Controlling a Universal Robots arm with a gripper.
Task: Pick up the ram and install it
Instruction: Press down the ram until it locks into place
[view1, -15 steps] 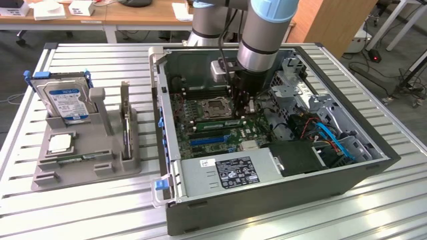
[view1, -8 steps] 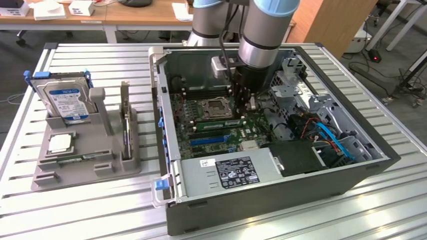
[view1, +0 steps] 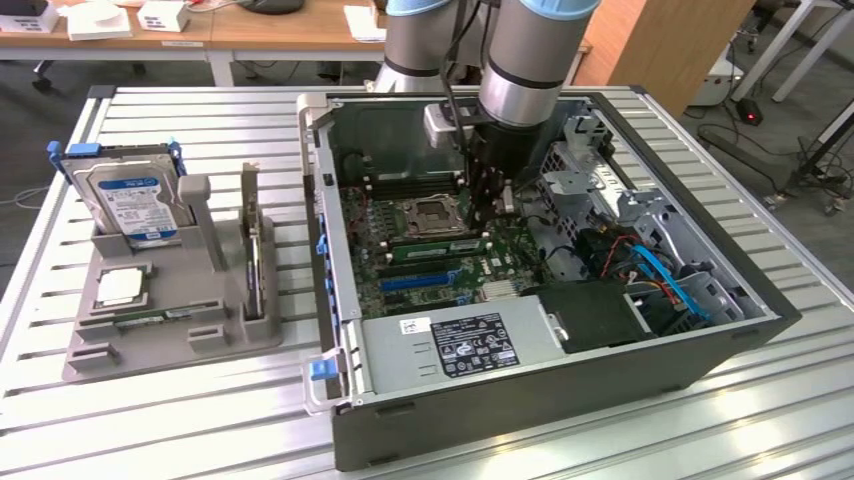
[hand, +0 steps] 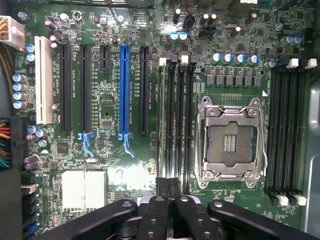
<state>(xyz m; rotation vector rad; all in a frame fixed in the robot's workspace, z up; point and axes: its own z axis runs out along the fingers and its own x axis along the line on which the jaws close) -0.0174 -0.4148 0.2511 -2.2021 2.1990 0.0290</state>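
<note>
The ram (view1: 430, 248) is a thin green stick standing edge-up in a memory slot beside the CPU socket (view1: 430, 213), inside the open computer case (view1: 534, 420). In the wrist view the ram (hand: 161, 120) fills the slot farthest from the CPU socket (hand: 231, 142); the slots beside it are bare. My gripper (view1: 490, 205) hangs over the motherboard just past one end of these slots. Its black fingers (hand: 159, 210) are pressed together with nothing between them, so my gripper (hand: 169, 182) is shut and holds nothing.
A grey parts holder (view1: 174, 330) on the slatted table, at the exterior view's left, carries a silver-and-blue hard drive (view1: 134, 200) and an upright card with a metal bracket (view1: 250, 235). The power supply (view1: 454, 345), drive cage and cables (view1: 654, 270) crowd the case. A blue expansion slot (hand: 124, 90) lies nearby.
</note>
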